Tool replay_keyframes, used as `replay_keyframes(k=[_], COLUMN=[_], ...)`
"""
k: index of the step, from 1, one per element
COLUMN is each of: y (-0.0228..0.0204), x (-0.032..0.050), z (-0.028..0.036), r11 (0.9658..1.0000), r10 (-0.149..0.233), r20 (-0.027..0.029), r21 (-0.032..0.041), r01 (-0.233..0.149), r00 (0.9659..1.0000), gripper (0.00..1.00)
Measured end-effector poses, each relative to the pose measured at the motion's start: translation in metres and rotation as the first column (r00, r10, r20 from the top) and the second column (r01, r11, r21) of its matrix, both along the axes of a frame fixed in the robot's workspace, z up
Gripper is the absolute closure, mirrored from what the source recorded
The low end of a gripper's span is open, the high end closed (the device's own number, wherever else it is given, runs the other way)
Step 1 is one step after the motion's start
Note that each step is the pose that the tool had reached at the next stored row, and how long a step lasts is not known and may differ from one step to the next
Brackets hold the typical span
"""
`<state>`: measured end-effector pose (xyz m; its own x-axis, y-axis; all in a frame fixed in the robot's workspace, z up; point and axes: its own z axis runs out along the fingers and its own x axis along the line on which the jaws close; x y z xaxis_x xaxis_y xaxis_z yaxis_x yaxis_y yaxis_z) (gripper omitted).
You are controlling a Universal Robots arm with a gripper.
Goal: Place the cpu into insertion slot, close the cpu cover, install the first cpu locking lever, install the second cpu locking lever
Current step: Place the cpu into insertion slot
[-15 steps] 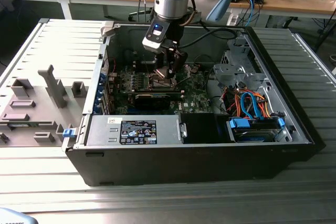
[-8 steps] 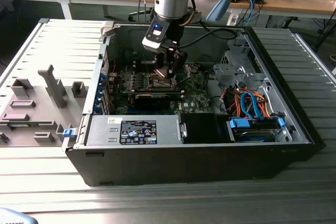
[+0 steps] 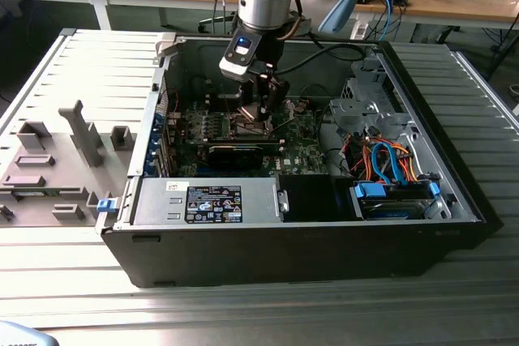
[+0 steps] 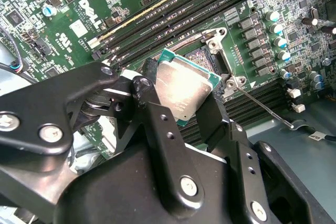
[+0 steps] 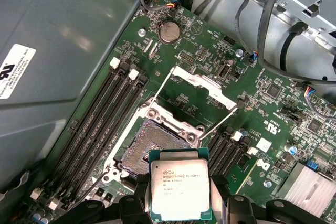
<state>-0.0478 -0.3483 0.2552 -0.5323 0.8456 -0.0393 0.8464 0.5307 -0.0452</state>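
The small flat square cpu (image 5: 180,190) with its dull silver-grey metal top and green edge is clamped in the black two-fingered end effector (image 4: 181,92), whose fingers (image 4: 157,129) are closed on two opposite edges of the chip. The metal top with its faint print faces the first wrist view. The chip is square, so no long axis stands out, and in the second wrist view it sits tilted against the board beneath it. It hangs just beside and above the insertion slot (image 5: 155,148), a square socket with a dark pin field and a silver metal rim, which lies bare.

The cpu cover (image 5: 205,83), a thin silver frame with a large window, is swung open on the far side of the socket from the chip. Thin wire locking levers (image 5: 219,121) stand free of the socket.

In the exterior view the arm reaches down into an open black-and-grey computer case (image 3: 284,245) lying on a grey slatted worktop (image 3: 243,305). Inside it are the green motherboard (image 3: 304,155), a grey labelled box (image 3: 207,200) and blue and orange cables (image 3: 388,164).
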Motion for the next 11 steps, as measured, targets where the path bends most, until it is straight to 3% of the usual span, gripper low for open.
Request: replay_keyframes(k=[11], y=[0.0000], x=[0.0000], z=[0.0000], r11=[1.0000], r10=[-0.006], r20=[0.0000], r21=[0.0000], r01=[0.006], r00=[1.0000], gripper=[0.45])
